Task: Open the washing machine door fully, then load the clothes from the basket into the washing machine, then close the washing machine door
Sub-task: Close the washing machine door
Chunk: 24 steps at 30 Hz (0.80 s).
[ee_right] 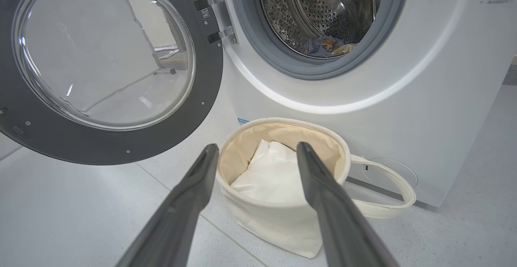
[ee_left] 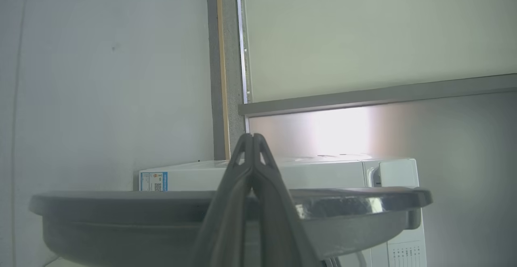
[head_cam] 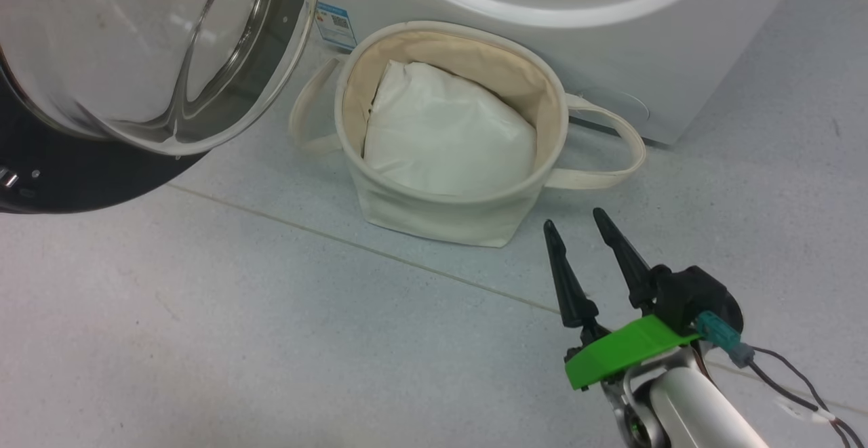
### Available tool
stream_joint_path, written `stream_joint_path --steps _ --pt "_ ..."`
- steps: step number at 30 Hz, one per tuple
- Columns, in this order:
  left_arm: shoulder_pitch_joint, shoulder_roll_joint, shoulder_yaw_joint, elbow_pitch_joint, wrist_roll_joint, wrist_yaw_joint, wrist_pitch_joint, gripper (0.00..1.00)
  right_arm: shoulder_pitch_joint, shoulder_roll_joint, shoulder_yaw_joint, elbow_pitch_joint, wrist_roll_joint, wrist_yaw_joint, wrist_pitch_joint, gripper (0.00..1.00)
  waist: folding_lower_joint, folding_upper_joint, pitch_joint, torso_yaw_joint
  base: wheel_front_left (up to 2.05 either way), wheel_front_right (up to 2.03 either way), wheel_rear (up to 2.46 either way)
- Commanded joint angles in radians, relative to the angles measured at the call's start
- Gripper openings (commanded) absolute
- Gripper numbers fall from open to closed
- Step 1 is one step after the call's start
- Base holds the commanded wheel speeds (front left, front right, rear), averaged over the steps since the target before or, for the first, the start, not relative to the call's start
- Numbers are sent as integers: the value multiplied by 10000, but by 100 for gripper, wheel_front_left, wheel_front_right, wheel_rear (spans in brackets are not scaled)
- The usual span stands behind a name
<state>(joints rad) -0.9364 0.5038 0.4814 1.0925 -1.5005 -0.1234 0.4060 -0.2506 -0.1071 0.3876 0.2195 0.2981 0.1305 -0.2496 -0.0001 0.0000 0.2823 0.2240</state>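
Dark right gripper [head_cam: 573, 218], lower right, jaws spread, empty; left gripper [ee_left: 252, 135] clenched on nothing near the washing machine door [ee_right: 101, 148], upper left. The clothes [ee_right: 327, 45] lie in the drum [ee_right: 315, 8]; the basket [ee_right: 274, 222] holds a white pad [ee_right: 270, 174]. Best: push its rim squarely until latched.

Floor [head_cam: 203, 339]: pale grey speckled tiles with a matte finish. A thin grout line [head_cam: 352, 245] runs diagonally across it, from the left side toward the lower right.

Pad [head_cam: 447, 136]: plain white, soft and puffed, creased near its upper edge, lying tilted.

Wall [ee_left: 101, 77]: plain light grey, at the left of the left wrist view. A vertical grey post [ee_left: 230, 69] with a tan strip stands beside it. Right of the post are a pale green frosted panel [ee_left: 375, 32], a horizontal grey rail [ee_left: 375, 95] below it, and a lower panel [ee_left: 444, 137] with a bright glare patch.
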Motion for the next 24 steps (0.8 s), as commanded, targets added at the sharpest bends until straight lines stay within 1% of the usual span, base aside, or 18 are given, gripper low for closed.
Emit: stream_joint_path --steps 1,10,17,20,24 --pt "-27 553 35 -497 -78 -70 179 0 120 82 229 -264 -19 2 -122 100 1 0 -24 -14 0 0 0" --pt "197 258 -251 -951 -87 -71 873 0 214 130 237 -213 39 2 -122 100 1 0 -295 -77 0 0 0" --pt "394 44 -664 -1132 -88 -72 2024 0 292 206 264 -178 75 2 -122 100 1 0 -423 -19 0 0 0" --pt "693 -69 -944 -1791 65 -72 2298 0 326 264 257 -140 138 2 -122 100 1 0 -569 -26 0 0 0" --pt "1317 -405 -1228 -2754 -45 -72 3058 0 453 385 204 -50 246 2 -122 100 1 0 -869 -15 0 0 0"
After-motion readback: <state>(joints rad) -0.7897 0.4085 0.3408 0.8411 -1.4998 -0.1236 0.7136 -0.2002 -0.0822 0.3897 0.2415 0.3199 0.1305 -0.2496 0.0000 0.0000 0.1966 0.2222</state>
